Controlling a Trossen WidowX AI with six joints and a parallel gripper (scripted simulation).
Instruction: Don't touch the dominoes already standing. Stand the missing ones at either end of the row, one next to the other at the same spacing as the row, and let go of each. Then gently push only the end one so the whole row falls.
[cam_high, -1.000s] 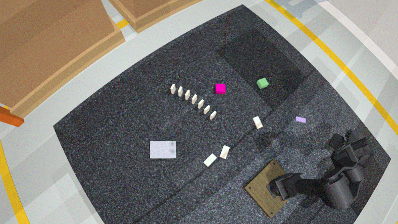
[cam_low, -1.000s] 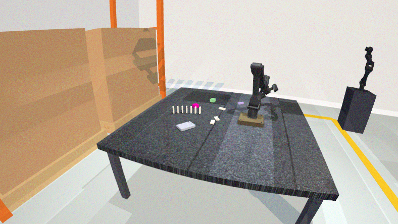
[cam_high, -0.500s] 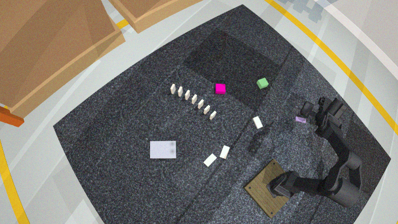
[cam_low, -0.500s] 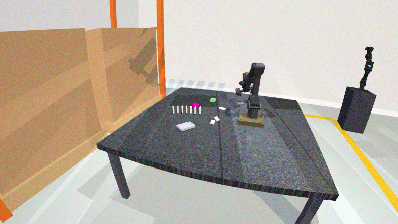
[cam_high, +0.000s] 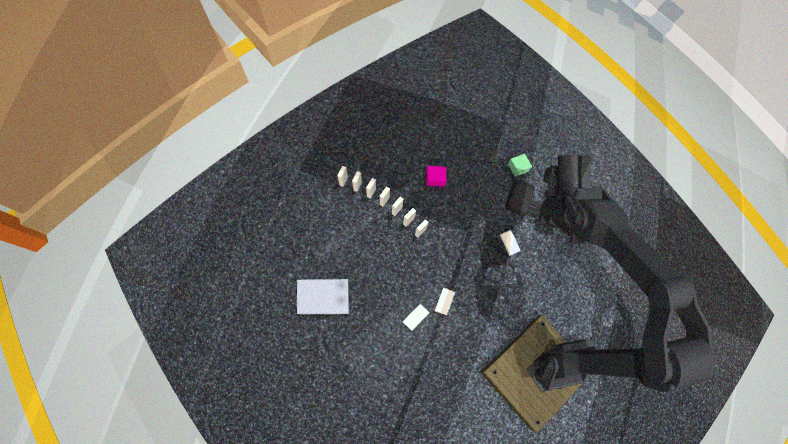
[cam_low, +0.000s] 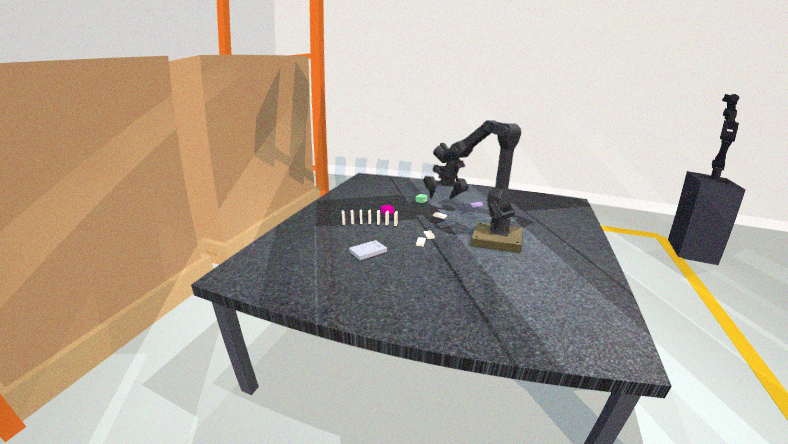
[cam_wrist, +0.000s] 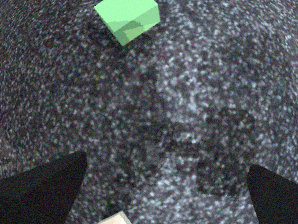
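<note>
1. Top view: 7 pale dominoes (cam_high: 384, 196) (cam_low: 369, 216) stand upright in a gently bending row on the dark counter (cam_high: 248, 358) (cam_low: 386, 297) (cam_wrist: 200, 100), with gaps between them.
2. 3 loose dominoes lie flat, away from the row. The 1st (cam_high: 510, 243) (cam_low: 439, 215) is on the arm's side of the row; the 2nd (cam_high: 445, 301) (cam_low: 429, 234) and 3rd (cam_high: 415, 317) (cam_low: 420, 241) lie near each other, apart, turned at different angles.
3. The hand (cam_high: 543, 208) (cam_low: 444, 190) (cam_wrist: 172, 169) hangs above the counter, its 2 fingers pointing down and wide apart, with 0 things held between them.
4. In the wrist view, a green block (cam_high: 520, 164) (cam_low: 421, 198) (cam_wrist: 129, 17) shows at the upper edge, beyond the fingertips. A corner of a pale domino (cam_wrist: 116, 219) enters at the lower edge.
5. A magenta block (cam_high: 436, 175) (cam_low: 387, 209) sits near the row, between it and the green block in the top view.
6. A pale flat slab (cam_high: 322, 296) (cam_low: 367, 249) lies on the other side of the row.
7. The exterior view shows a small purple block (cam_low: 476, 204) on the counter behind the arm's wooden base (cam_high: 507, 376) (cam_low: 479, 238).
</note>
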